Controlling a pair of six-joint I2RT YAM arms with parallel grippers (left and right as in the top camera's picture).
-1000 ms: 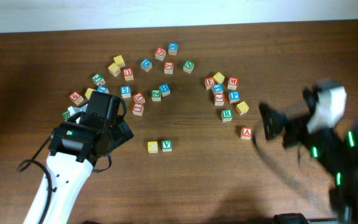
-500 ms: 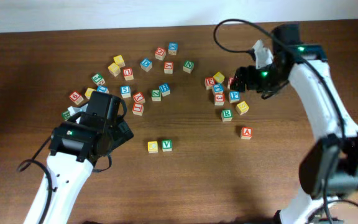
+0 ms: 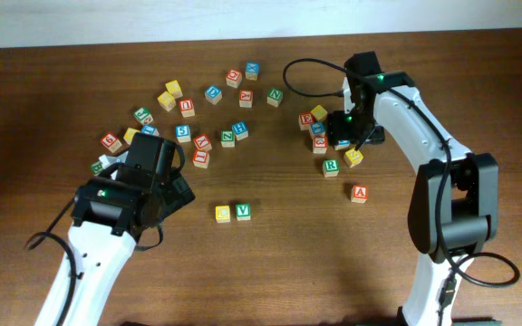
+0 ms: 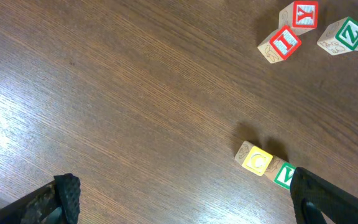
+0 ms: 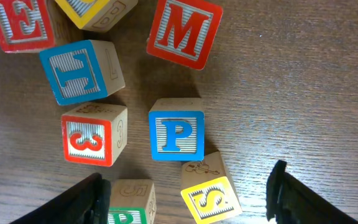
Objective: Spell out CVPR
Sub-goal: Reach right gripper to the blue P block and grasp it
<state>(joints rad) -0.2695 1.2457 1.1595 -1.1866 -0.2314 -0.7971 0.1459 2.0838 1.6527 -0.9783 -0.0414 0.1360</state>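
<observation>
Room is widest in the lower middle of the overhead view. There the table [image 3: 333, 263] is bare wood around the C cube [image 3: 223, 214] and the V cube [image 3: 243, 212]. These two stand side by side with a small gap between them, with free wood to the right of V. The far table edge runs along the top of that frame, well apart from all cubes.

At the upper right the cubes are crowded, and the right arm covers a couple of them. The right wrist view shows what is hidden. The P cube [image 5: 177, 135] lies face up in the centre, the M cube [image 5: 184, 32] above it, the 3 cube [image 5: 94, 134] at its left, and the S cube [image 5: 207, 196] very near its lower right corner. The R cube [image 5: 128, 208] is cut by the bottom edge. The right claw [image 5: 187, 183] is open and holds nothing.

The left wrist view shows the left claw [image 4: 180, 193] wide apart and empty. Its right finger covers part of V.
</observation>
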